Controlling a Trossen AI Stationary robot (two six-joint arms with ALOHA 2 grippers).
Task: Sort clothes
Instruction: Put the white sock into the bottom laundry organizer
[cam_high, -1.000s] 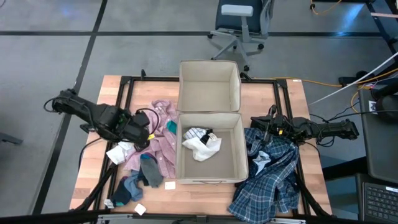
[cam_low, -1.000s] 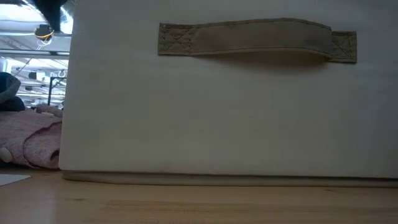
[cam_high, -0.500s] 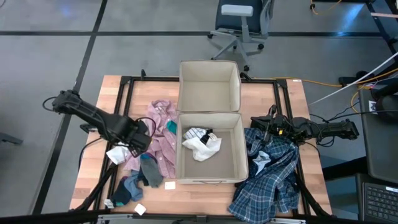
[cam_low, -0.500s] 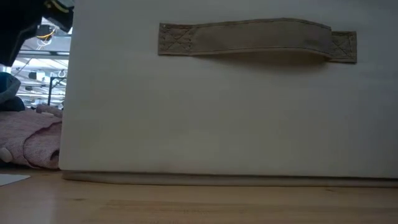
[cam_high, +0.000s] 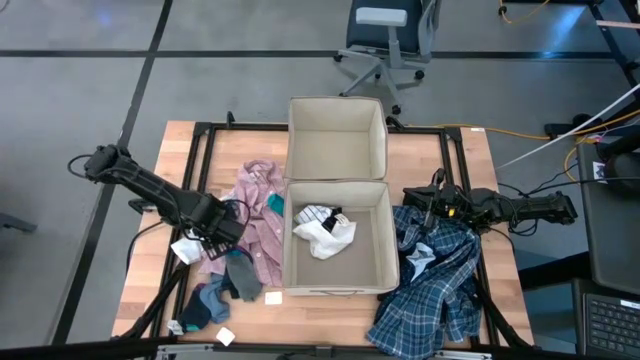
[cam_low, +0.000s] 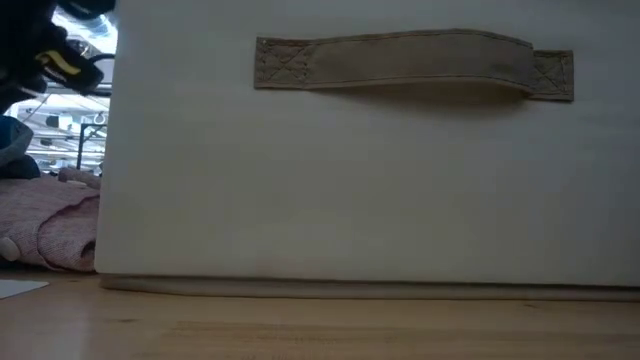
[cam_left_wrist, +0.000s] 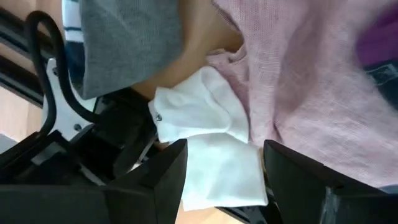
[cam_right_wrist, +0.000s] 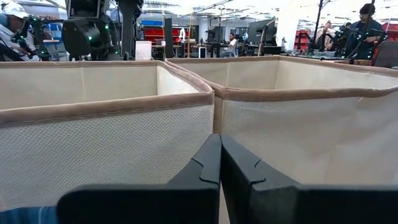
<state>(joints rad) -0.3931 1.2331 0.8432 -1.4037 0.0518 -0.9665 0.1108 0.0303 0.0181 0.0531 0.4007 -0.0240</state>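
My left gripper (cam_high: 216, 238) is open and points down over a small white piece of clothing (cam_high: 187, 249) that lies across the black frame rails at the left edge of the pink shirt (cam_high: 255, 215). In the left wrist view its fingers stand on either side of that white piece (cam_left_wrist: 208, 134), with the pink shirt (cam_left_wrist: 311, 81) and a grey piece (cam_left_wrist: 130, 43) beside it. Teal and blue socks (cam_high: 225, 285) lie nearer the front edge. My right gripper (cam_high: 408, 203) is shut, close to the near bin's right wall (cam_right_wrist: 93, 143), above the blue-white plaid shirt (cam_high: 440, 285). My left gripper comes at the white piece from above, with one finger (cam_left_wrist: 168, 171) on each side of it. I cannot tell whether the fingers touch it. The piece lies folded across the black frame rails.
Two beige fabric bins stand in a row mid-table. The far bin (cam_high: 337, 112) shows nothing inside. The near bin (cam_high: 385, 250) holds a white top (cam_high: 325, 238) and a dark striped piece. Small white tags (cam_high: 272, 297) lie near the socks. The near bin's front wall (cam_low: 370, 180) fills the low view.
My left gripper has gone toward the table's near left and down, off the pink shirt's middle and toward the white piece. The clothes have kept their places.
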